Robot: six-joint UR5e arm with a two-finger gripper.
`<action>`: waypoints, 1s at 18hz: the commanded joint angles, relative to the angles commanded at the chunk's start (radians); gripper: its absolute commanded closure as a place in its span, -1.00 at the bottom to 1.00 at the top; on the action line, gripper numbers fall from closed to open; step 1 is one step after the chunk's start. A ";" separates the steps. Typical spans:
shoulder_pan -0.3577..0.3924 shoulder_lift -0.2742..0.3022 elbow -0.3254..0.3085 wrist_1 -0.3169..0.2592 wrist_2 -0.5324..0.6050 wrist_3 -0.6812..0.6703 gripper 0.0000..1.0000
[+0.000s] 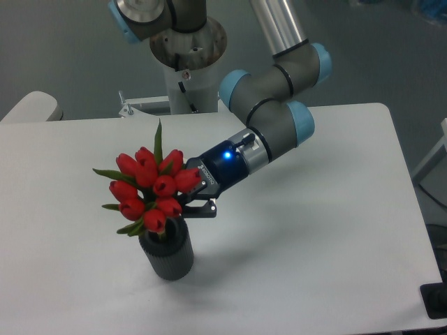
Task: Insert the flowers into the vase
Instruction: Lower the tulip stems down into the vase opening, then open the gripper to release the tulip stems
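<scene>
The flowers (151, 188), a tight bunch of red tulip heads with green leaves, sit low over the vase (167, 255), a dark grey ribbed cylinder at the front left of the table. The lowest tulip heads touch the vase's rim and the stems go down inside it, out of sight. My gripper (190, 202) reaches in from the right and is shut on the bunch just behind the heads, right above the vase's rim. Its fingertips are mostly hidden by the tulips.
The arm's base (185, 49) stands at the back edge of the white table (314, 244). A pale rounded object (31, 106) sits off the table's far left corner. A dark item (436, 300) lies at the front right edge.
</scene>
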 joint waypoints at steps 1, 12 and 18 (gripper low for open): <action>0.002 -0.005 -0.005 0.000 0.000 0.008 0.51; 0.014 -0.049 -0.014 0.000 -0.002 0.040 -0.61; 0.020 -0.055 -0.017 0.000 -0.002 0.040 -1.00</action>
